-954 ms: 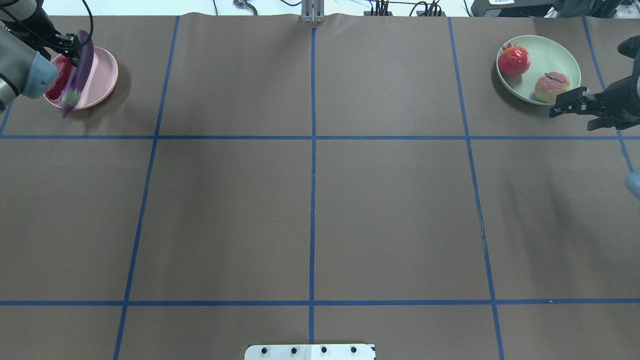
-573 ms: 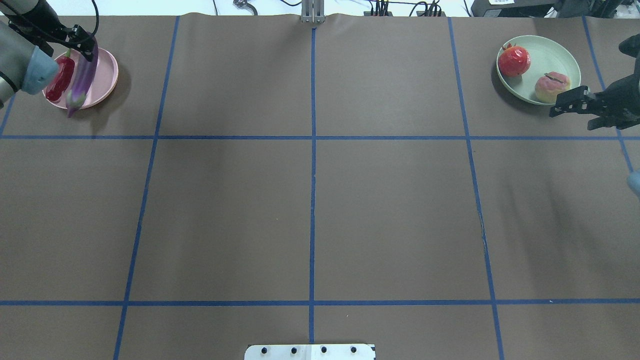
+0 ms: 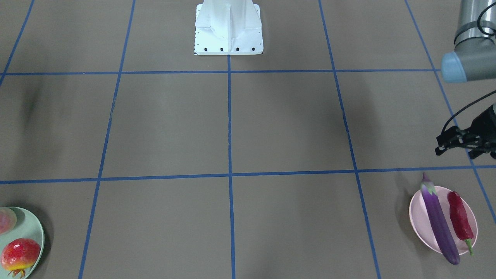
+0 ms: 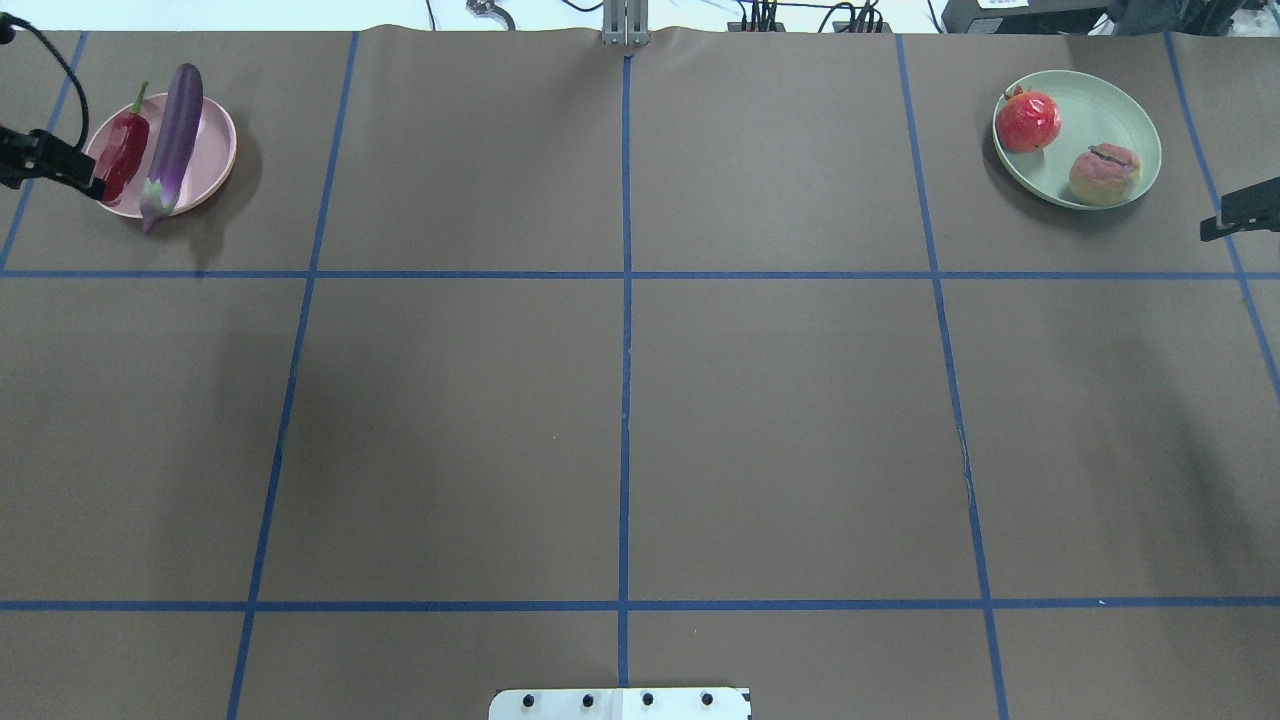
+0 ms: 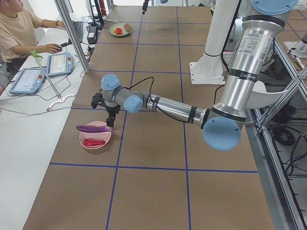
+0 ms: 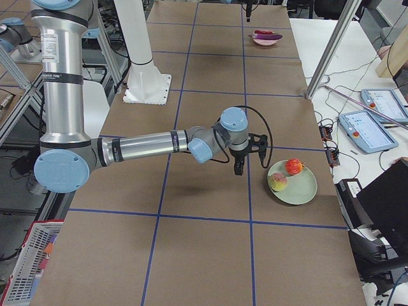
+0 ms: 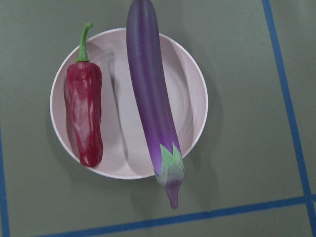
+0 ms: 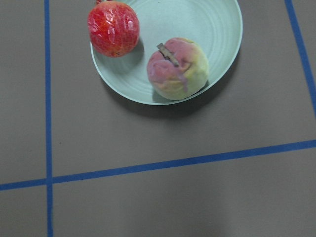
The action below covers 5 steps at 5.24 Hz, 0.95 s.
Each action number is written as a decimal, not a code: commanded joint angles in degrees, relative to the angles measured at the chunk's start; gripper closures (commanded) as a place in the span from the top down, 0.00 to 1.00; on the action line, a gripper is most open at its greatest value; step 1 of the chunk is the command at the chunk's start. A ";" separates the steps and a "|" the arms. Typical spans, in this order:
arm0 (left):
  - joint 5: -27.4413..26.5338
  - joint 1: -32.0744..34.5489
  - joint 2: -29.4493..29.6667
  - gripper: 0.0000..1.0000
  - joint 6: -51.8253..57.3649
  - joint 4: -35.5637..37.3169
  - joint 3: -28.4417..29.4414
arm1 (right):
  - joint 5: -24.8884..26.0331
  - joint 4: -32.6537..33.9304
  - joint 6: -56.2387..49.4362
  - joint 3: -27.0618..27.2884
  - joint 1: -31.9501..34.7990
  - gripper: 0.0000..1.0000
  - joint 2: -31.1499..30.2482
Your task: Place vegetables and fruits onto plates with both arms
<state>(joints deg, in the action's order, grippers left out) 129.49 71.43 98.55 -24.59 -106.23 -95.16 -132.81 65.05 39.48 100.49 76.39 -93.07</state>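
Note:
The purple eggplant [image 4: 175,135] lies across the pink plate [image 4: 215,150], its cap end over the near rim. The red chili pepper [image 4: 122,158] lies beside it on the plate. The left wrist view shows the eggplant [image 7: 150,98] and the chili [image 7: 85,113] from above. My left gripper [image 4: 50,165] is open and empty, up off the plate at its left. The pomegranate [image 4: 1028,121] and the peach [image 4: 1104,174] sit on the mint green plate [image 4: 1100,105]. My right gripper [image 4: 1240,212] is open and empty, right of that plate.
Brown table cover with a blue tape grid [image 4: 625,275]. The white robot base block [image 3: 228,29] stands at the near middle edge. Cables and a metal post [image 4: 625,25] line the far edge. An operator [image 5: 19,33] sits at a side desk with tablets.
My left gripper let go of the eggplant, which now rests on the pink plate beside the chili, and pulled back to the left. My right gripper withdrew to the right, away from the green plate.

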 commanded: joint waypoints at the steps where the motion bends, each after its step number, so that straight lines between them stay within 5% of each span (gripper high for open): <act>1: 1.20 1.61 -12.98 1.00 0.42 -0.03 -11.59 | -0.43 0.87 -5.20 4.94 2.79 1.00 -7.61; 3: 3.49 4.50 -22.14 1.00 0.95 -0.56 -18.11 | -0.26 0.52 -7.92 9.28 3.76 1.00 -13.88; 5: 2.88 5.57 -26.22 1.00 6.91 -0.47 -19.81 | -0.34 1.91 -14.22 8.85 2.02 1.00 -12.59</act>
<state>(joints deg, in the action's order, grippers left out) 132.71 76.76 73.13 -19.37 -106.71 -114.95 -133.14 66.09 27.94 109.56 79.28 -106.43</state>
